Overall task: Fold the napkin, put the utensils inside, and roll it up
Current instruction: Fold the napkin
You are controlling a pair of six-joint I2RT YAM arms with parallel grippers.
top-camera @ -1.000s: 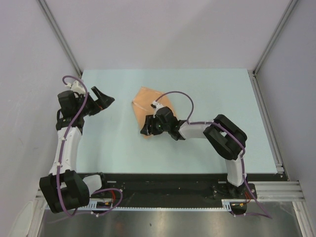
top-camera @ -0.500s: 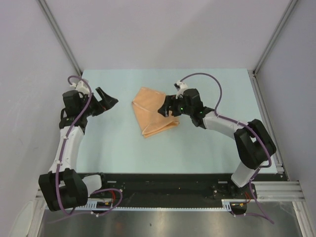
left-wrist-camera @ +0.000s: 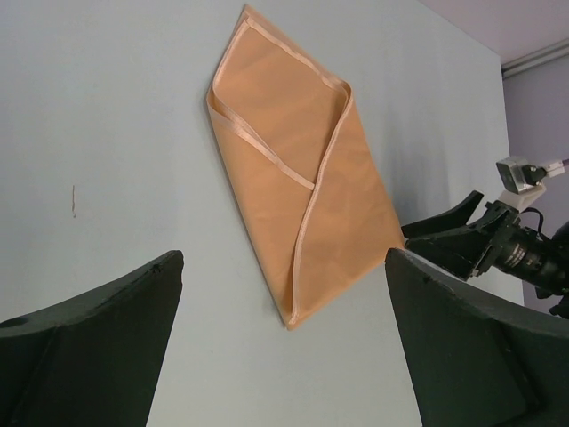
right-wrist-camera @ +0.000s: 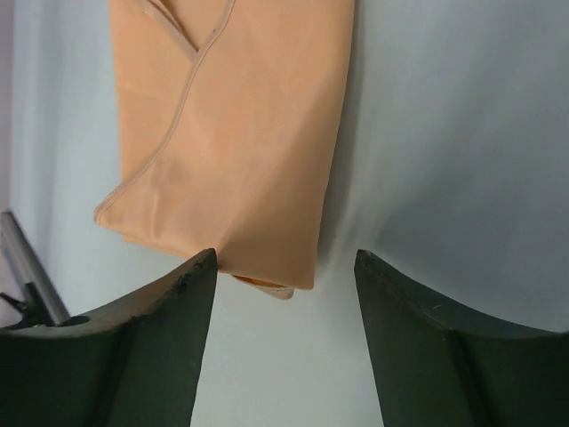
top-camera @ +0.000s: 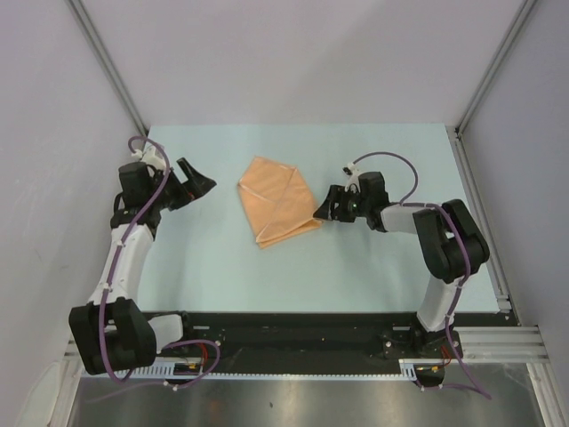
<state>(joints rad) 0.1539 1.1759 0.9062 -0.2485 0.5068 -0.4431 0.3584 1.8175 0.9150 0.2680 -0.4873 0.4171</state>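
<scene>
The folded napkin (top-camera: 277, 203) lies flat at the middle of the table (top-camera: 373, 276), the right arm (top-camera: 357, 203) low at its right corner and the left arm (top-camera: 173, 191) well left, both jaws apart and empty, the right one closing to pinch that corner.

The left gripper (top-camera: 196, 180) hangs raised, jaws spread wide; the right gripper (top-camera: 324, 207) sits low, forearm outstretched, jaws parted.
</scene>
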